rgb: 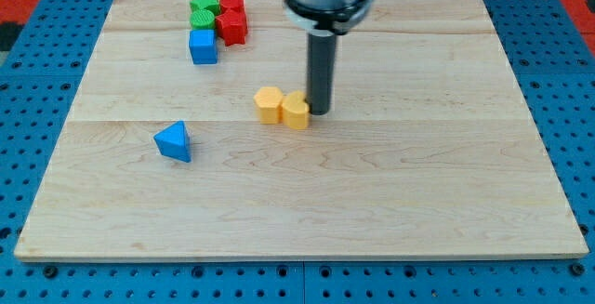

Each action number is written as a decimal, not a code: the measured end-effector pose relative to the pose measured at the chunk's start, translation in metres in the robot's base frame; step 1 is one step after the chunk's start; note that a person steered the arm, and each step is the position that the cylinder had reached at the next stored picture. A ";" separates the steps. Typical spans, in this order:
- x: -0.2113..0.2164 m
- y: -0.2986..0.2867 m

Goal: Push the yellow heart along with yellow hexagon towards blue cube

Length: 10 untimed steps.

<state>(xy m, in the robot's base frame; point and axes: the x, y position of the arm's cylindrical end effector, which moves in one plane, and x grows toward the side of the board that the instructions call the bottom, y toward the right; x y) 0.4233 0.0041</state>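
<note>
Two yellow blocks sit side by side near the board's middle: one (269, 104) on the left and one (295, 111) on the right, touching each other; the left one is the hexagon and the right one the heart. My tip (320, 112) stands right against the right side of the right yellow block. The blue cube (203, 46) lies toward the view's upper left, well away from the yellow pair.
Two green blocks (204, 9) and two red blocks (231, 20) cluster just above and right of the blue cube. A blue triangle (174, 142) lies at the view's left, below the yellow pair. The wooden board (418, 202) rests on a blue pegboard.
</note>
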 end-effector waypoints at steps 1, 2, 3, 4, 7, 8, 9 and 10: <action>0.000 -0.037; 0.007 -0.044; 0.035 -0.043; 0.058 -0.043; 0.007 -0.090; -0.019 -0.096; -0.040 -0.096; -0.059 -0.096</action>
<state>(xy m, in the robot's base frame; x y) 0.3639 -0.0921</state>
